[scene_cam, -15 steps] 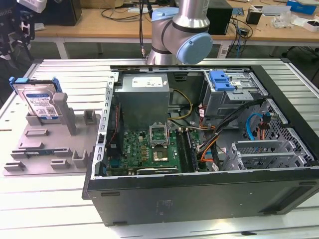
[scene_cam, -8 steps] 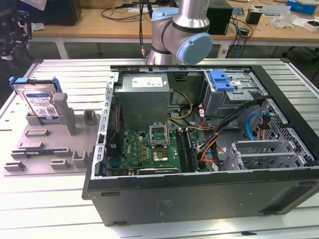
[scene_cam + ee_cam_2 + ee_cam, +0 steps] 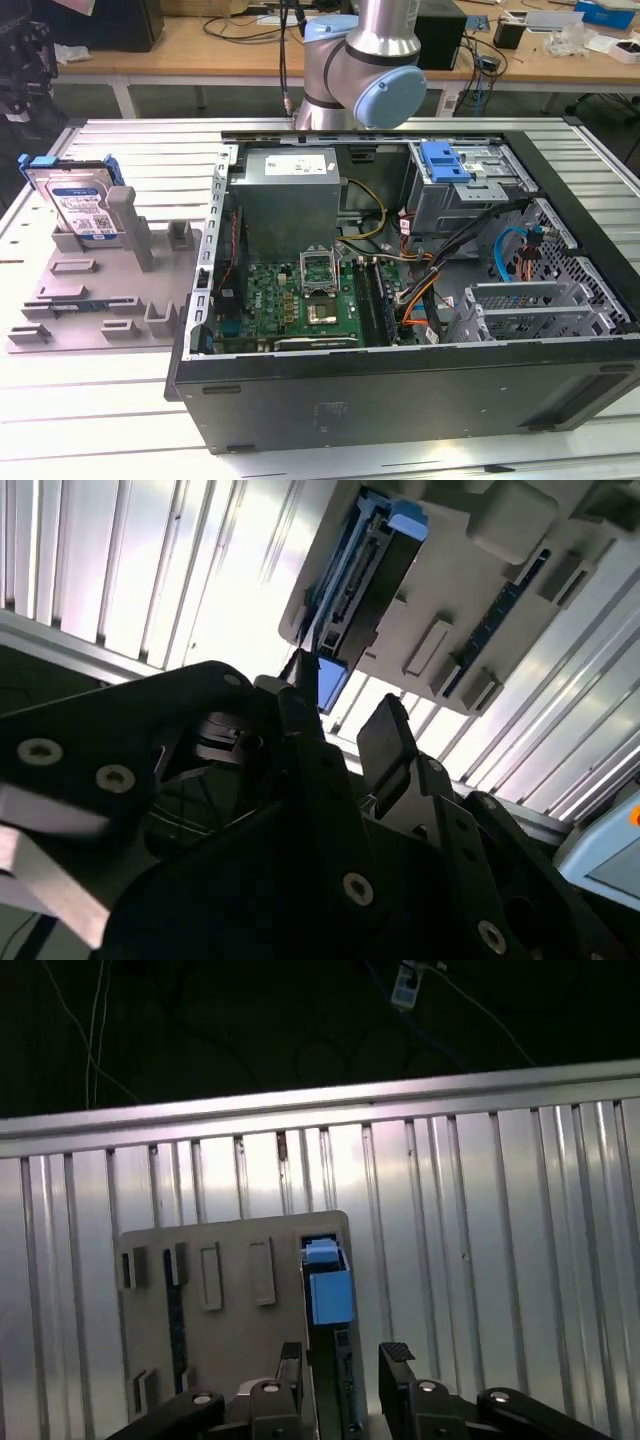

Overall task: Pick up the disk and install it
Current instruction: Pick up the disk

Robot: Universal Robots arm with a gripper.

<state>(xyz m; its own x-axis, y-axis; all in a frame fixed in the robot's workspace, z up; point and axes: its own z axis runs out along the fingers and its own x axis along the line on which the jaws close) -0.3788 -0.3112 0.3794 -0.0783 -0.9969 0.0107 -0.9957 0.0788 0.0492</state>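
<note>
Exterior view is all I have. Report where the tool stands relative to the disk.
Observer: In the first wrist view the tool is over the disk, with one finger to each side of its thin edge.
Operator: Say whether it is open.
Observer: Open in both wrist views. There is a clear gap and nothing is gripped.
Operator: Confirm contact or none.
Observer: In the second wrist view the fingertips look short of the disk in its gray holder. It is probably not touching, but I cannot be sure.

Disk on fixture beside case
</note>
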